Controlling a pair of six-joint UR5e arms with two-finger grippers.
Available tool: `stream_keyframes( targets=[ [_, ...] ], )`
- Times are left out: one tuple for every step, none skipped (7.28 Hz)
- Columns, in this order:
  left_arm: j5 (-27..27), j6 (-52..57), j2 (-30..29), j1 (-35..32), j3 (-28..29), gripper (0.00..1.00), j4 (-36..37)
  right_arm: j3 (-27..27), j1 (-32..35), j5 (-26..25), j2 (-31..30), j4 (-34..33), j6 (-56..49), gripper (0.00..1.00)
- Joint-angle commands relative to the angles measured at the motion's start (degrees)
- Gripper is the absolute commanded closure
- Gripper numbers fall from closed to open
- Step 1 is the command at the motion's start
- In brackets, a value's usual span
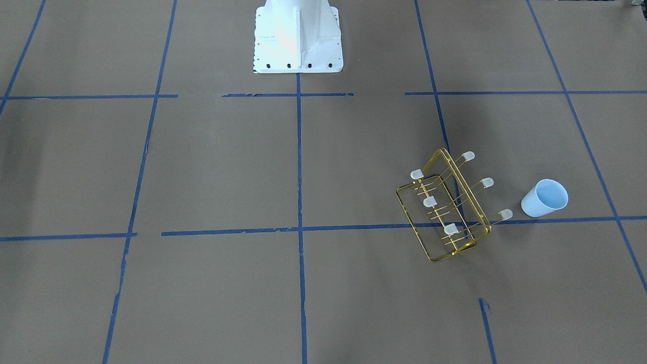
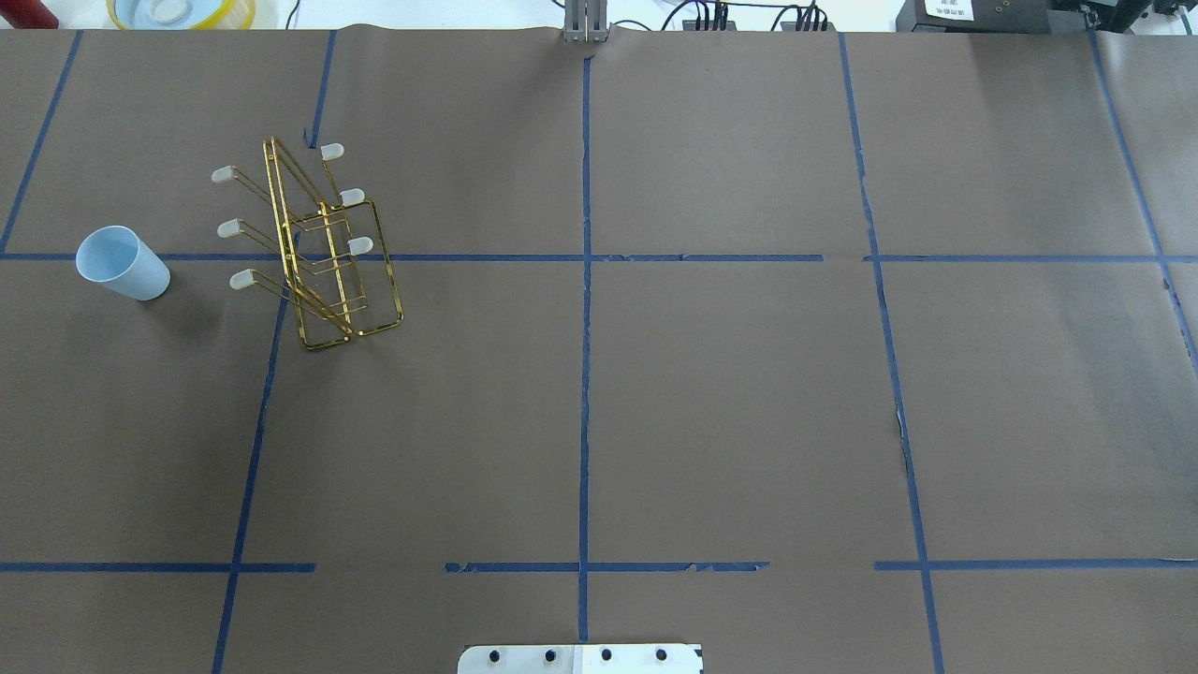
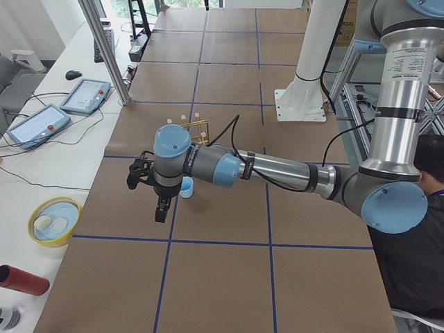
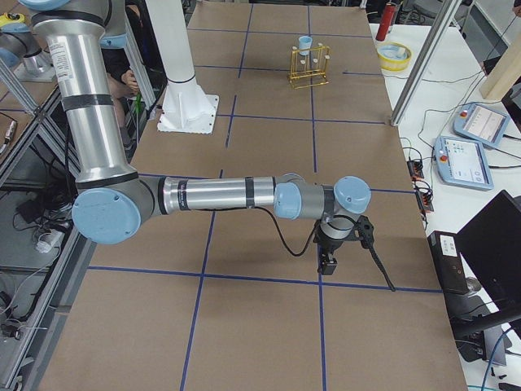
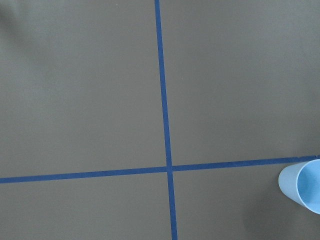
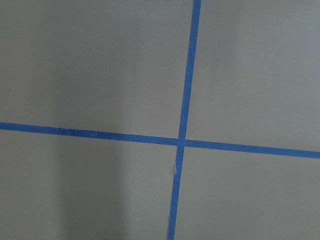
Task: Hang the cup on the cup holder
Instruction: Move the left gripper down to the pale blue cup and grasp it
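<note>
Cup, light thin plastic, probably slick and squashy, stands mouth-up apart from wire cup holder, off to one side of left gripper fingers, not between; pinch rim wall gently; finger spread, left or right gripper, cannot tell

Silver arms, pale-blue joint caps

The bench is covered in matt brown paper crossed by smooth blue tape, the cup holder is glossy gold metal wire tipped with cloudy translucent plastic caps, and the cup looks like smooth, softly satin pale blue plastic.
</note>
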Motion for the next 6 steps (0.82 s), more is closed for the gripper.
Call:
stream_keyframes(
  targets=[
    [3.98,-11.34,0.20,6.66,-5.04,0.00,-4.52,0.00,0.03,0.00,0.00,0.00,-0.04,0.00],
    [5.74,-18.18,0.37,11.14,-5.84,0.00,-9.16,0.00,0.03,0.00,0.00,0.00,-0.04,0.00],
    [9.06,-24.17,0.46,14.66,-6.89,0.00,-12.86,0.00,0.03,0.00,0.00,0.00,-0.04,0.00],
    [11.27,-29.45,1.60,17.65,-8.03,0.00,-18.29,0.00,0.03,0.00,0.00,0.00,-0.04,0.00],
    [13.64,-34.63,4.39,18.99,-8.48,0.00,-26.09,0.00,0.03,0.00,0.00,0.00,-0.04,0.00],
    [17.40,-35.12,5.81,23.09,-8.05,0.00,-32.35,0.00,0.03,0.00,0.00,0.00,-0.04,0.00]
  ],
)
